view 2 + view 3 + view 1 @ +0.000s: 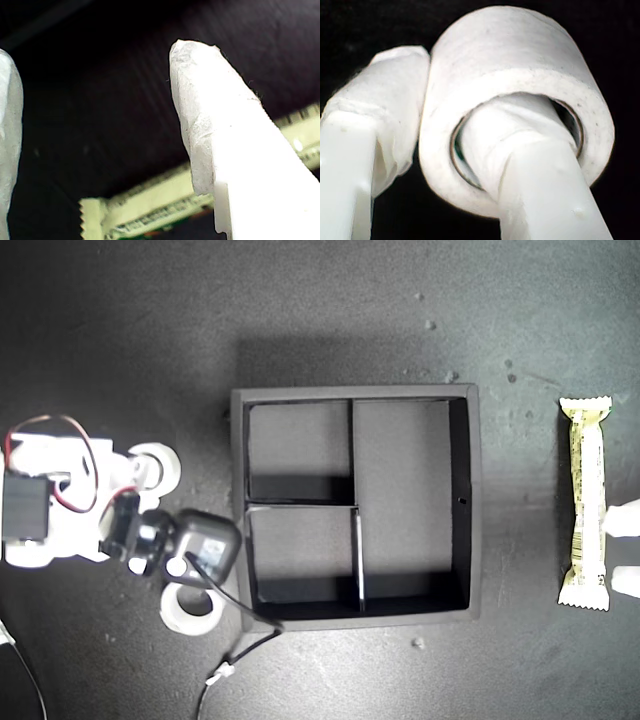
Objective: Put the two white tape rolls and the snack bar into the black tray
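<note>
Writing unreadable on snack bar [586,505]; first jaws open beside it, second jaws grip tape roll [515,105]

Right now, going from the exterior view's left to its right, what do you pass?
My second gripper pinching one white tape roll, with the other tape roll lying nearby → the black tray, holding nothing → the snack bar → my first gripper, open beside the bar.
</note>
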